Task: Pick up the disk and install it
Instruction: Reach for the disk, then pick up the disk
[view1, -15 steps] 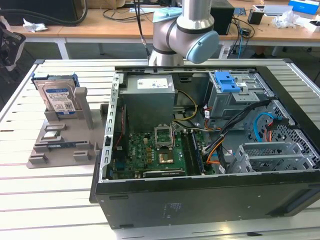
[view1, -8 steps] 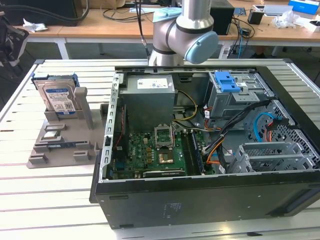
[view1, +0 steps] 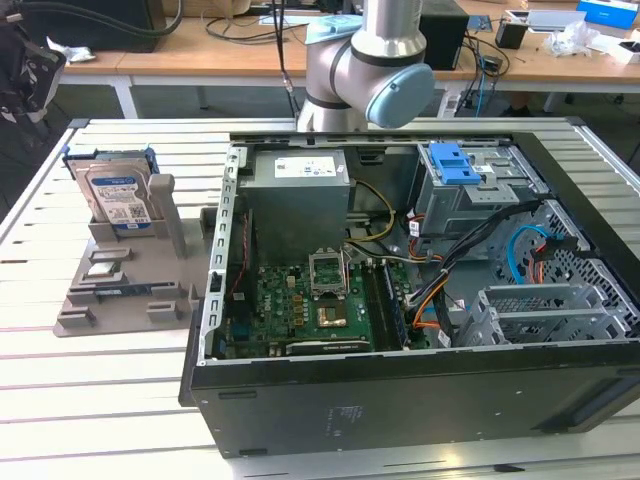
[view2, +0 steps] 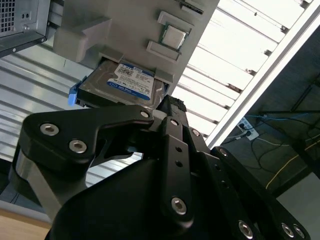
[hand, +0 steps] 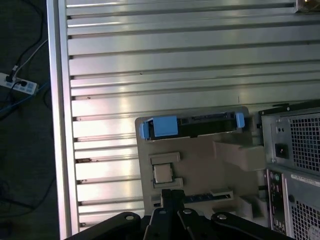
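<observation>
- In the exterior view, the disk (view1: 118, 195) stands upright in a grey holder (view1: 130, 290) on the slatted metal bench (view1: 100, 400), at the exterior view's left. Its label faces the camera and its blue frame shows at both upper corners.
- An open computer case (view1: 400, 300) lies just beside the holder, toward the exterior view's right. Inside it are a green board (view1: 310, 300), a grey power supply (view1: 300, 170) and a cage with a blue latch (view1: 455, 165). The arm (view1: 370, 70) rises behind the case.
- In the second wrist view, the gripper (view2: 172, 104) hangs above the disk (view2: 127, 82), apart from it. The fingers (view2: 175, 130) look closed together with nothing between them. The disk sits in its slot in the holder (view2: 125, 25). A small square chip (view2: 173, 36) lies in another pocket of the holder.
- In the first wrist view, the disk (hand: 190, 125) is seen edge-on at the holder's (hand: 200, 155) far end, with blue frame pieces at both corners. The gripper (hand: 172, 194) is over the holder, near the chip (hand: 162, 174) and apart from the disk. The case's rear (hand: 295, 150) stands just beside the holder.
</observation>
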